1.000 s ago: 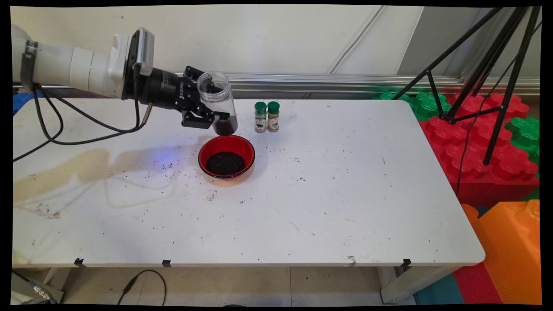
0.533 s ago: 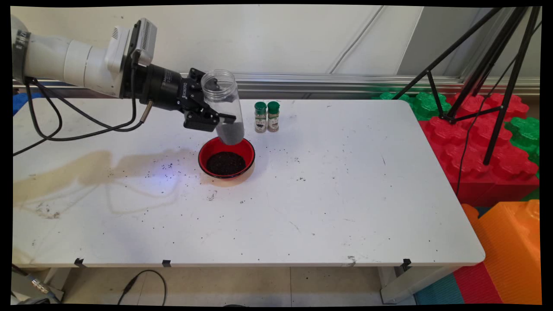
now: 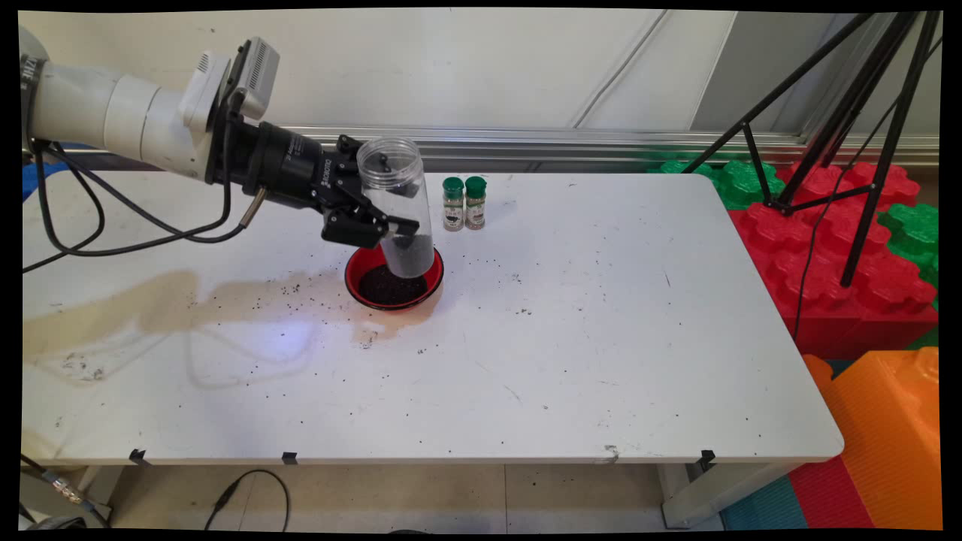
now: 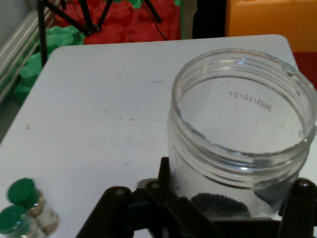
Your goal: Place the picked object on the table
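My gripper [image 3: 391,229] is shut on a clear plastic jar [image 3: 398,207] with no lid, held nearly upright with its mouth up and a little dark grain at its bottom. The jar's base hangs just over the rim of a red bowl [image 3: 359,263] that holds a heap of dark grains. In the hand view the jar [image 4: 237,134] fills the right side, its open mouth facing the camera, clamped between the black fingers [image 4: 302,208]. Two small spice bottles [image 3: 464,203] with green caps stand just behind the bowl to its right, and the spice bottles [image 4: 25,208] show in the hand view's lower left corner.
Dark grains lie scattered over the white table [image 3: 586,338], thickest around the bowl. The arm's shadow [image 3: 150,297] spreads over the table's left part. A black tripod [image 3: 849,135] stands off the right end, above red, green and orange foam blocks [image 3: 849,255].
The arm has moved right with the jar. The jar's base, a second ago above the bowl's far rim, now hangs over the bowl, and the jar stands more upright.
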`<state>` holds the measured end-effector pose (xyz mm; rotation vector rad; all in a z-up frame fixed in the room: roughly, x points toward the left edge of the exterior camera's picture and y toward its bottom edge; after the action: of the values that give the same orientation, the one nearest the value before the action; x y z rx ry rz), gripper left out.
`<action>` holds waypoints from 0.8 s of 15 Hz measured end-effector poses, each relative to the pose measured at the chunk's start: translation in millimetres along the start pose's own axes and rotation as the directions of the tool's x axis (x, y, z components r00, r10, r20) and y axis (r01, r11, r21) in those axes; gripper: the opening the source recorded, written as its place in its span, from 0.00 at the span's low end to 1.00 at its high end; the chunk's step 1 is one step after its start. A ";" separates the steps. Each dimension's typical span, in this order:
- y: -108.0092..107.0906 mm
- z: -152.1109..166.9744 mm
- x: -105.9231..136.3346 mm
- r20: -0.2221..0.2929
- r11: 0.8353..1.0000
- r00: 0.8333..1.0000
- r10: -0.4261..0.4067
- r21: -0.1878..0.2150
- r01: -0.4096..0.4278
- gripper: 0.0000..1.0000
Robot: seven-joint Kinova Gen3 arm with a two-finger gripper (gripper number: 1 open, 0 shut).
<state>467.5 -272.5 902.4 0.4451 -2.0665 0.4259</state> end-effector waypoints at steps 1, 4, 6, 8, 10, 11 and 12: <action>3.1 1.2 -0.2 0.001 1.000 1.000 -0.004 -0.008 0.004 0.00; 11.0 4.8 -3.0 0.007 1.000 1.000 -0.009 -0.029 0.010 0.00; 16.0 7.7 -6.9 0.011 0.999 1.000 -0.008 -0.045 0.009 0.00; 21.3 12.4 -12.2 0.014 0.998 1.000 -0.004 -0.063 0.005 0.00; 25.0 16.7 -16.8 0.015 0.997 1.000 -0.001 -0.075 0.002 0.00; 27.3 20.1 -20.0 0.016 0.997 1.000 0.000 -0.082 0.001 0.00; 29.5 23.5 -23.3 0.017 0.996 1.000 0.001 -0.089 0.001 0.00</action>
<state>447.6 -254.3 867.1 0.3964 -2.0925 0.3297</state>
